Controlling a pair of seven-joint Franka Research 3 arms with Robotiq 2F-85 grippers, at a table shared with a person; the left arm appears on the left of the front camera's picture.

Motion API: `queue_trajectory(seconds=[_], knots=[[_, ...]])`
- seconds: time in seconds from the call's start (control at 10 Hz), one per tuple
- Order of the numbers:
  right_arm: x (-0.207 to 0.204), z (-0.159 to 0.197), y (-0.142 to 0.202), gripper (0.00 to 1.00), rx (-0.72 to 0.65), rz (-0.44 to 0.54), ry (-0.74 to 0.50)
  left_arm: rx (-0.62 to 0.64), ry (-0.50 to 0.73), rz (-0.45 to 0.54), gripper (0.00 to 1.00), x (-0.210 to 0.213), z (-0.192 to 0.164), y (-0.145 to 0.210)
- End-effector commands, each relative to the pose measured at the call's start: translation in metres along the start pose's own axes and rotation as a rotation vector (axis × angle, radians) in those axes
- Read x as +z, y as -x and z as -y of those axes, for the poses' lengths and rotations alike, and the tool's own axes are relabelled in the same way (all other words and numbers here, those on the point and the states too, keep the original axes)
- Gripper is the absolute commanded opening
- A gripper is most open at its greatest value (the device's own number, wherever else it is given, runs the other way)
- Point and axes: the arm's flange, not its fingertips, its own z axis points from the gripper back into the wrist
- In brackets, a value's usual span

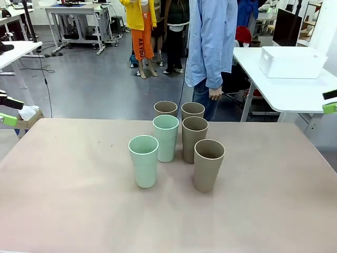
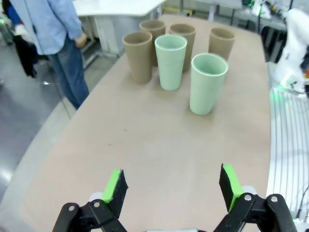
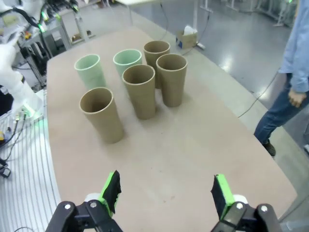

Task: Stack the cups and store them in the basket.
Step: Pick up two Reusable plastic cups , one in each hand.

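Two mint cups (image 1: pixel 143 161) and four tan cups (image 1: pixel 208 164) are standing mid-frame on your desk (image 1: pixel 63 200). The basket (image 1: pixel 292 63) is sitting upper right, apparently on another desk (image 1: pixel 295 90). Your left hand (image 2: pixel 172 180) and right hand (image 3: pixel 166 187) are hanging open.

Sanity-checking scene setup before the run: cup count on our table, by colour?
Mint green cups: 2
Tan-brown cups: 4
Total: 6
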Motion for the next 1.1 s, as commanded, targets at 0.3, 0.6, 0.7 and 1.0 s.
queue_trajectory(seconds=[0.3,0.6,0.7,1.0], knots=[[0.008,-0.025,0.026,1.00,0.012,0.065,0.011,-0.023,-0.054,0.047,1.00,0.001,0.044,-0.004],[0.012,-0.018,0.027,1.00,-0.014,0.040,0.009,-0.010,-0.033,0.028,1.00,0.003,0.034,0.001],[0.012,-0.018,0.027,1.00,-0.014,0.040,0.009,-0.010,-0.033,0.028,1.00,0.003,0.034,0.001],[0.012,-0.018,0.027,1.00,-0.014,0.040,0.009,-0.010,-0.033,0.028,1.00,0.003,0.034,0.001]])
